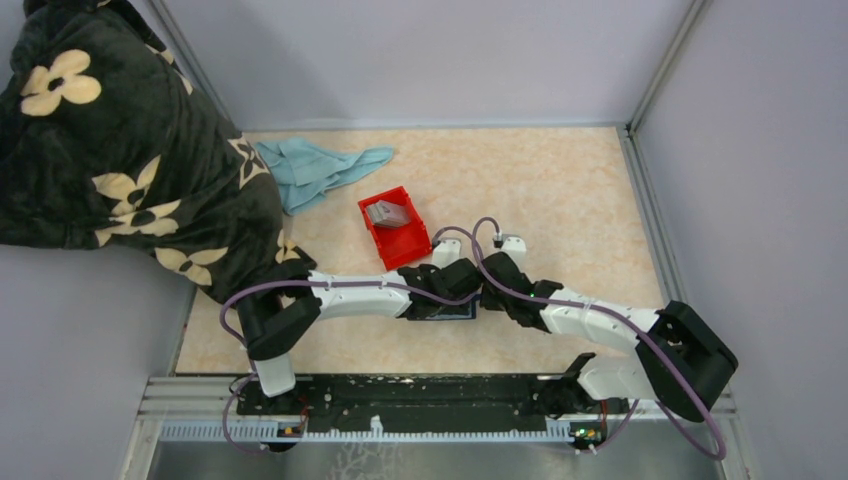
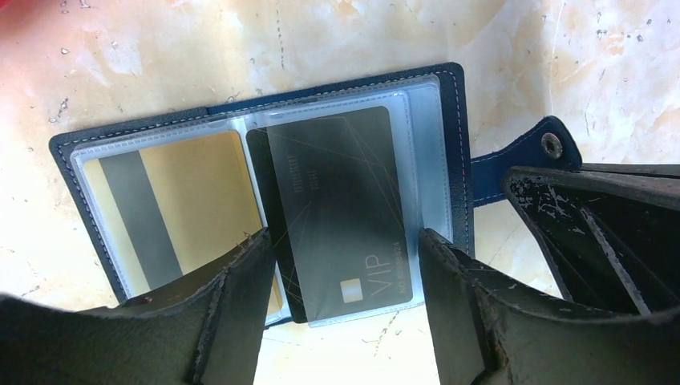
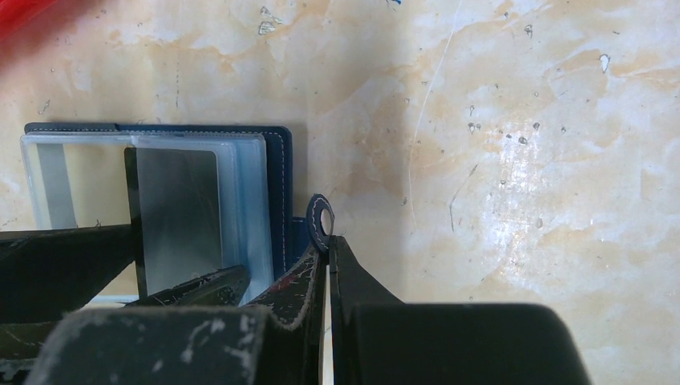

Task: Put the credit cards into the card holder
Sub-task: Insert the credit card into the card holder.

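Right hand [image 3: 327, 245] pinches snap tab [image 3: 321, 218] of card holder [image 3: 279, 172].

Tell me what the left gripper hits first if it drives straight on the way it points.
Probably the black VIP card on the open card holder, right ahead of the left gripper; depth is unclear.

From above, the arms [image 1: 360, 295] hide most of the card holder [image 1: 455, 313], and what fills the red bin [image 1: 405, 252] is unclear.
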Robot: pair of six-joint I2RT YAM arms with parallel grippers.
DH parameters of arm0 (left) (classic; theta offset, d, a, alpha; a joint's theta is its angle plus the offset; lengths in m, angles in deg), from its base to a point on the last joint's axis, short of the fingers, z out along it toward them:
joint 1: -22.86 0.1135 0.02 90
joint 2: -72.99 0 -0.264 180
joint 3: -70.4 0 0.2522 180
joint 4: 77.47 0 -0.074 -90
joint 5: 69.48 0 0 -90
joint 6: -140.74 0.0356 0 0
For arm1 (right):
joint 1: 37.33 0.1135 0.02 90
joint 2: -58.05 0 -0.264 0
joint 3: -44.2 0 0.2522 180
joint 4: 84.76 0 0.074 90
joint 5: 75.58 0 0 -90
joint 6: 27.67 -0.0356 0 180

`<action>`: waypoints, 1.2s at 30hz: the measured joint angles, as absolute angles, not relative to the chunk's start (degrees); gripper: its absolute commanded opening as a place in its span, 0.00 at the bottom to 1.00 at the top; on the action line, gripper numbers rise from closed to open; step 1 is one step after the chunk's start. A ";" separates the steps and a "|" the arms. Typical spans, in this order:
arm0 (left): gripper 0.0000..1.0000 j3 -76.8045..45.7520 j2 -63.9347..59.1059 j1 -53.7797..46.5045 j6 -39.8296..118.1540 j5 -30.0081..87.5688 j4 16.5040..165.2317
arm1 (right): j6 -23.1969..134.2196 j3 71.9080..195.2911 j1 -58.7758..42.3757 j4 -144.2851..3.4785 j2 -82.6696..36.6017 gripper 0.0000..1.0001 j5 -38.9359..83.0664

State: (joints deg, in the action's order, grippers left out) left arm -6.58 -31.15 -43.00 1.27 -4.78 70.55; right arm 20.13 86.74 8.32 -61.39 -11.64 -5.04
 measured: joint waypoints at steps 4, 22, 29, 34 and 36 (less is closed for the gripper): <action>0.69 -6.58 -31.12 -43.00 1.29 -4.76 70.42 | 20.13 86.52 8.36 -61.59 -11.64 0.00 -5.04; 0.64 -4.85 -28.22 -43.57 2.41 -3.43 70.87 | 20.13 86.46 8.54 -61.00 -11.58 0.00 -5.41; 0.75 -3.15 -23.43 -43.88 3.08 -3.99 72.16 | 20.15 86.46 8.67 -60.04 -11.29 0.00 -5.87; 0.77 -2.78 -21.14 -44.23 4.09 -4.37 73.19 | 20.15 86.46 8.69 -59.27 -11.34 0.00 -5.98; 0.77 -2.60 -20.37 -44.29 4.48 -4.41 73.34 | 20.15 86.46 8.69 -59.05 -11.34 0.00 -6.09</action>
State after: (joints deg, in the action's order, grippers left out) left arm -2.60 -20.37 -44.29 4.48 -4.41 73.34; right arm 20.15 86.46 8.69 -59.05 -11.34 -6.09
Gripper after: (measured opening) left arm 0.769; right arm 0.009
